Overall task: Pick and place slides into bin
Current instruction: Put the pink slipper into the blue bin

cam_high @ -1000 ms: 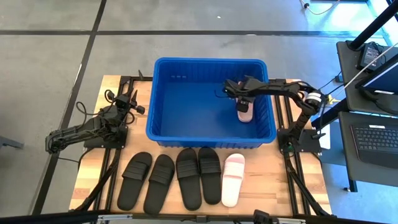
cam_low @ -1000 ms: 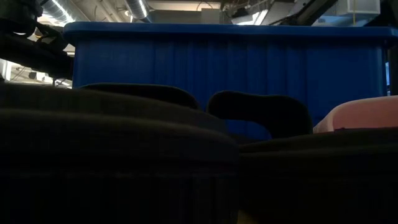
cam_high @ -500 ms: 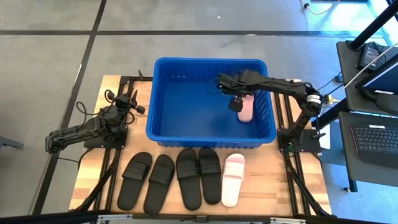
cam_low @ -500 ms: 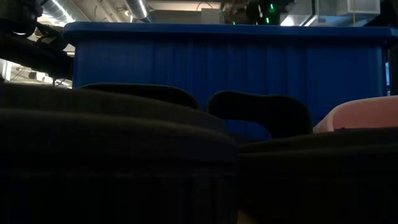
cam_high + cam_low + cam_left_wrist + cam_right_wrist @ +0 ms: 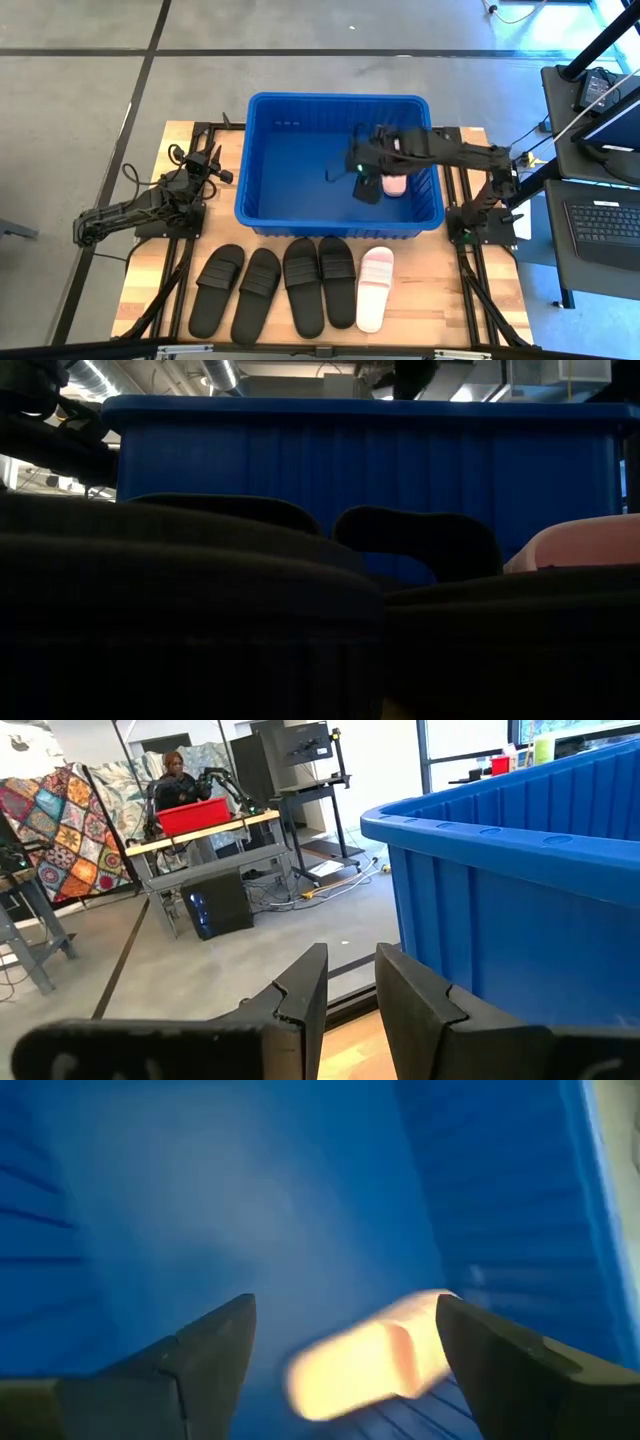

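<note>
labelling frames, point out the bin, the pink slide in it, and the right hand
bin (image 5: 300,100): high view, far rim
pink slide (image 5: 395,184): high view, visible end
right hand (image 5: 366,186): high view, between fingertips

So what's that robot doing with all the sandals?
It's putting slide sandals into the big bright blue plastic bin. The right gripper hangs open above the bin, with one pale pink slide lying on the bin floor. Four matte black slides and another pale pink slide wait in a row on the wooden table. The left gripper rests beside the bin, holding nothing.
</note>
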Available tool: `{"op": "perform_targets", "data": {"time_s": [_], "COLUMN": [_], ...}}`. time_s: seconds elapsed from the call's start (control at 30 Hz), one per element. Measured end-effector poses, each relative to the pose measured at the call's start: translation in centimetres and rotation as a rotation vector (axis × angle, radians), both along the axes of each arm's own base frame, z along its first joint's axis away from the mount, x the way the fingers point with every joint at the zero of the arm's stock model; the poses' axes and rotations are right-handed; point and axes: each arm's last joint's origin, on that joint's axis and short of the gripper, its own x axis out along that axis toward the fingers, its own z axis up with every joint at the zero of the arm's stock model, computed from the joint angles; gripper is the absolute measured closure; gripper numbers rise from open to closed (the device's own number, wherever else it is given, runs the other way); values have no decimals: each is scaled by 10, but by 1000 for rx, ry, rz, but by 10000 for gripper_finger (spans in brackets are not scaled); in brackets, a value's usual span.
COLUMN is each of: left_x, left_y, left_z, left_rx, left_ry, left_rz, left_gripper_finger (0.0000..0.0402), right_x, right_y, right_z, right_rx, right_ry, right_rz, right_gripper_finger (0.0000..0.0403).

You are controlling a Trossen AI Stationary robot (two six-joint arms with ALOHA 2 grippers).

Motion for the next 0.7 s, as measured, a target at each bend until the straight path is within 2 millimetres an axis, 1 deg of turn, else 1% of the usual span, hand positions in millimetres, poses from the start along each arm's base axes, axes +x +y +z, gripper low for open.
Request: {"op": "perform_targets", "data": {"time_s": [0.1, 0.17, 0.33, 0.53, 0.7], "left_x": [0, 0, 0, 0, 0], "left_y": [0, 0, 0, 0, 0], "left_z": [0, 0, 0, 0, 0], "left_rx": [0, 0, 0, 0, 0], "left_ry": [0, 0, 0, 0, 0], "left_rz": [-1, -1, -2, -3, -3], "left_gripper_finger": [319, 319, 319, 319, 319], "right_x": [-1, -4, -14, -25, -27], "right_y": [34, 57, 108, 162, 200], "right_z": [9, 11, 10, 2, -18], "right_rx": [13, 20, 87, 186, 217], "right_ry": [-34, -48, -93, -145, -122], "right_rz": [109, 171, 208, 177, 153], "right_gripper_finger": [92, 92, 92, 92, 92]}}
